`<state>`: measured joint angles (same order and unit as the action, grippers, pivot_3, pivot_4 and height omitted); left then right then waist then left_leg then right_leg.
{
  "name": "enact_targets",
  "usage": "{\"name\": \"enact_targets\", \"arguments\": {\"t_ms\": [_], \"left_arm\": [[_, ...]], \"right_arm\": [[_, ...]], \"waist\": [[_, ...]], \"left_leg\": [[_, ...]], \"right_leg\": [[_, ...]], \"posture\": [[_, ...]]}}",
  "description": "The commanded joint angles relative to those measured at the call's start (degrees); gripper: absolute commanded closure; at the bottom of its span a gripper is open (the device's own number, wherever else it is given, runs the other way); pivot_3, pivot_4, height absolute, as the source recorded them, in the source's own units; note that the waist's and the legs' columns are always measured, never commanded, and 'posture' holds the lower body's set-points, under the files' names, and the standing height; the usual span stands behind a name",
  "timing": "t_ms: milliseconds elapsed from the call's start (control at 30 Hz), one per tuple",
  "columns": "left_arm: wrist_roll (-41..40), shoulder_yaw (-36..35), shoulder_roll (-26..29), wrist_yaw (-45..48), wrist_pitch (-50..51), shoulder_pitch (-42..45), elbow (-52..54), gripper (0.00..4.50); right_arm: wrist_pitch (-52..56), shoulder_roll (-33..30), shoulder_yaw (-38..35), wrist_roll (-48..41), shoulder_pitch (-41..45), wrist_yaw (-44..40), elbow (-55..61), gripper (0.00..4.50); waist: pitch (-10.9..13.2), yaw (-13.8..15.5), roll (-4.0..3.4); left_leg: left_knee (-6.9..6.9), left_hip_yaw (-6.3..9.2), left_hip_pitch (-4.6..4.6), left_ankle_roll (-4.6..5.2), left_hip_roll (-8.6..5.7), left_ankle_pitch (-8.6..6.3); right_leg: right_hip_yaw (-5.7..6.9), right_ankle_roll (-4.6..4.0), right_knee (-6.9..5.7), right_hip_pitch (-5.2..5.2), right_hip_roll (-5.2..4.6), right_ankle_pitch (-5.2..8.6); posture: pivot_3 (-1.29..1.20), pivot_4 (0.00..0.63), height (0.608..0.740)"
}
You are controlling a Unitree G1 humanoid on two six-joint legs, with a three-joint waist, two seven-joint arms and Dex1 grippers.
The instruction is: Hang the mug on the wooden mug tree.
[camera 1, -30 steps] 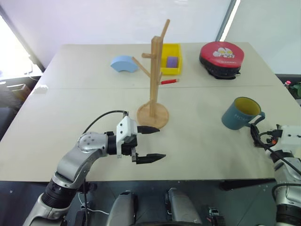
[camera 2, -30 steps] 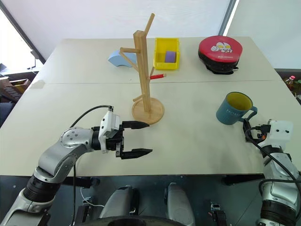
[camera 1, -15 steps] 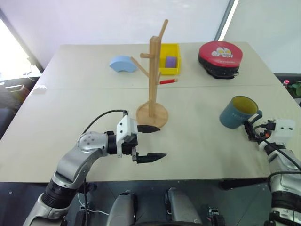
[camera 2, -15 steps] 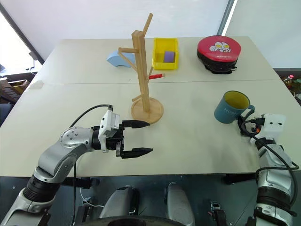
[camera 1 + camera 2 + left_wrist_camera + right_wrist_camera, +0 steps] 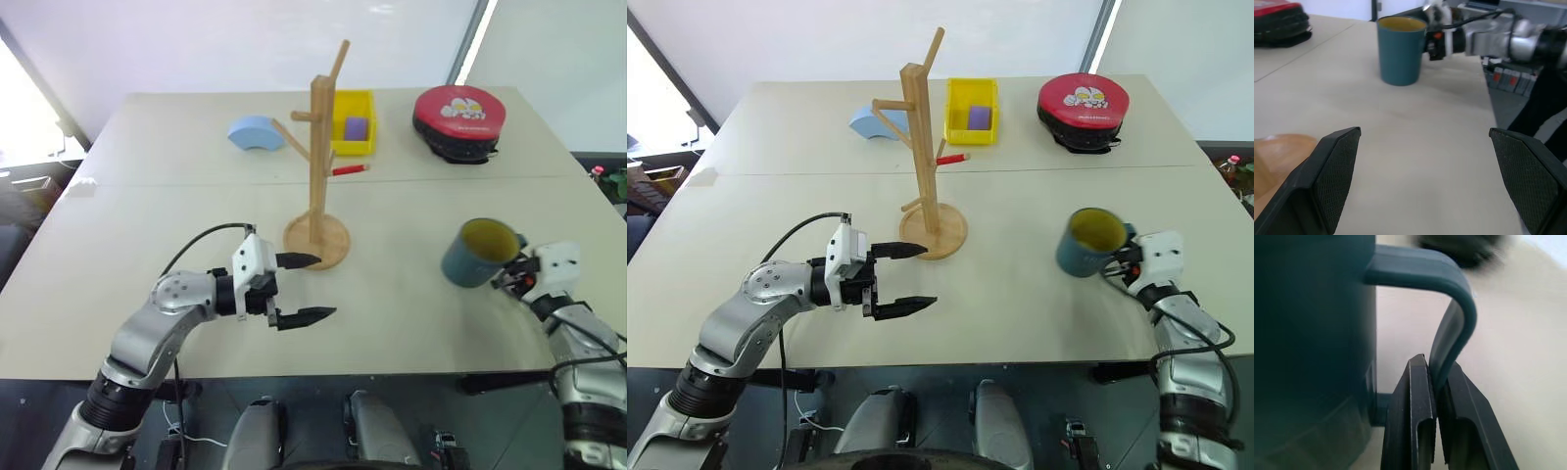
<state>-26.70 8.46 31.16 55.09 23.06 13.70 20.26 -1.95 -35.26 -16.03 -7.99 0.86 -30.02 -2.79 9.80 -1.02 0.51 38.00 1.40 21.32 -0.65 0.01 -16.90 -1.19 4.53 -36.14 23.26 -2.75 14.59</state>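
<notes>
The blue-grey mug (image 5: 475,253) with its yellow inside sits at the right of the table, seen too in the left wrist view (image 5: 1399,49). My right gripper (image 5: 1436,367) is shut on the mug's loop handle (image 5: 1449,333), reaching in from the mug's right side (image 5: 505,277). The wooden mug tree (image 5: 318,147) stands upright in the middle on its round base (image 5: 316,238), pegs bare. My left gripper (image 5: 323,287) is open and holds nothing, pointing right just in front of that base.
Behind the tree stand a yellow bin (image 5: 355,134) holding a purple block, a red marker (image 5: 351,169) and a blue arch block (image 5: 258,132). A red and black round case (image 5: 460,119) lies at the back right. The table's front edge runs close under both arms.
My right gripper has shut on the mug's handle and moved left, and the mug has moved left with it. The left gripper has barely moved and remains open.
</notes>
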Motion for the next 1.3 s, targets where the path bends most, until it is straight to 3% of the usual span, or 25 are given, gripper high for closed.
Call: {"name": "enact_targets", "arguments": {"t_ms": [33, 200, 333, 567, 1300], "left_arm": [[0.58, -2.33, 0.47, 0.01, -2.85, -0.05, -1.01, 0.00], [0.56, -4.58, 0.82, 0.04, -4.76, 0.75, -4.00, 0.00], [-1.09, -6.36, 1.08, 1.07, -4.32, 2.08, -5.28, 0.00], [-6.10, -11.00, 2.41, 2.19, -1.11, 3.92, -5.64, 0.00], [-13.66, -19.15, 3.89, -2.41, 3.88, 2.64, -1.26, 0.00]], "right_arm": [[1.78, -1.93, 5.99, 3.67, -0.95, -2.30, 15.28, 4.47], [12.23, -3.62, 13.05, 5.92, 5.01, -3.98, 31.40, 4.47], [19.78, -4.47, 14.77, 6.40, 12.99, -4.55, 33.14, 4.47], [25.25, -5.53, 18.16, 6.50, 28.75, -7.77, 27.55, 4.47], [18.83, -2.83, 26.75, 9.07, 44.99, -15.89, 10.46, 4.47]], "waist": [[0.03, 0.06, 0.04], [0.04, 0.27, 0.05], [0.08, 0.57, 0.15], [0.10, 0.32, 0.17], [0.13, 0.23, 0.18]], "left_leg": [[0.00, 0.01, 0.00, 0.00, 0.04, 0.00], [0.06, 0.05, 0.00, -0.01, 0.04, 0.01], [0.11, 0.08, 0.03, -0.01, 0.02, 0.01], [0.07, 0.08, 0.15, -0.01, -0.05, 0.00], [0.00, 0.08, 0.15, 0.00, -0.15, -0.01]], "right_leg": [[0.01, 0.00, 0.00, 0.00, 0.05, 0.00], [0.04, -0.11, -0.05, 0.02, 0.06, 0.05], [0.09, -0.13, -0.02, 0.00, -0.01, 0.06], [0.13, -0.12, 0.03, 0.10, -0.16, 0.05], [0.28, 0.05, 0.00, 0.12, -0.48, -0.05]], "posture": [[0.00, 0.150, 0.735], [0.00, 0.150, 0.735], [0.00, 0.150, 0.735], [0.00, 0.150, 0.735], [0.00, 0.150, 0.735]]}}
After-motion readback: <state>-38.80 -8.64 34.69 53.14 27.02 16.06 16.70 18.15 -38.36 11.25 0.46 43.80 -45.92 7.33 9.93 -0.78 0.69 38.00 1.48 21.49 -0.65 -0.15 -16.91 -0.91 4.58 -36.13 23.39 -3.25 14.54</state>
